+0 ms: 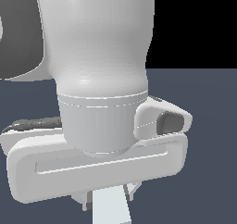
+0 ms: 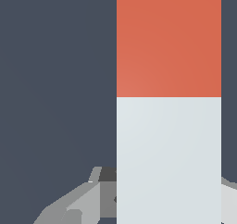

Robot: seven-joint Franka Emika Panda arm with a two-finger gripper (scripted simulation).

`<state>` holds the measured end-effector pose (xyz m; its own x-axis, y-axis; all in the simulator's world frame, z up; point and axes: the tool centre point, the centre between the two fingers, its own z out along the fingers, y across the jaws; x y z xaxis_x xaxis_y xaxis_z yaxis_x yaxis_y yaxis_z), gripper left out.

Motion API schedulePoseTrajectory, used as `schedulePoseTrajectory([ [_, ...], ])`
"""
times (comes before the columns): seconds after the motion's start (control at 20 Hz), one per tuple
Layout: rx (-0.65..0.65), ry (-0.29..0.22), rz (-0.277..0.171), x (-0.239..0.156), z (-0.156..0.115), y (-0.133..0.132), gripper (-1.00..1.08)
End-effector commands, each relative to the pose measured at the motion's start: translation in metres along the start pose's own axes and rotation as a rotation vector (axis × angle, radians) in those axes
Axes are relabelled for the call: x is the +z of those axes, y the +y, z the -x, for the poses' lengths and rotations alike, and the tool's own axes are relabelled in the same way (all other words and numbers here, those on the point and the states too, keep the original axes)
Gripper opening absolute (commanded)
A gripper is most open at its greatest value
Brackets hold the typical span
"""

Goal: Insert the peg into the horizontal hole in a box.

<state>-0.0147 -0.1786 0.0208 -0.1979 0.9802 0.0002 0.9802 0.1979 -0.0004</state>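
Note:
The peg [image 2: 169, 102] fills much of the wrist view, a pale grey-white bar whose orange-red end section [image 2: 169, 40] points away from the hand. My gripper [image 2: 169, 197] is shut on the peg's pale part, with a grey finger [image 2: 74, 207] against one side and the other finger just showing at the frame edge. In the exterior view the white hand [image 1: 97, 165] is very close to the camera. The pale peg [image 1: 110, 208] shows under it between the fingers. The box and its hole are out of view.
The arm's large white link [image 1: 99, 47] blocks most of the exterior view. A plain dark blue-grey floor [image 2: 55, 79] lies beneath the peg. The background behind the arm at the exterior view's upper right is black.

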Motion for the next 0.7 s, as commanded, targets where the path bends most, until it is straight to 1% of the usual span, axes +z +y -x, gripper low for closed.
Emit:
schedulePoseTrajectory([
  [0.0, 0.002, 0.000, 0.000, -0.001, -0.002, 0.000, -1.00],
  [0.3, 0.029, 0.000, 0.000, -0.006, -0.019, -0.003, -1.00],
  [0.65, 0.092, 0.000, 0.001, -0.018, -0.061, -0.007, -1.00],
])
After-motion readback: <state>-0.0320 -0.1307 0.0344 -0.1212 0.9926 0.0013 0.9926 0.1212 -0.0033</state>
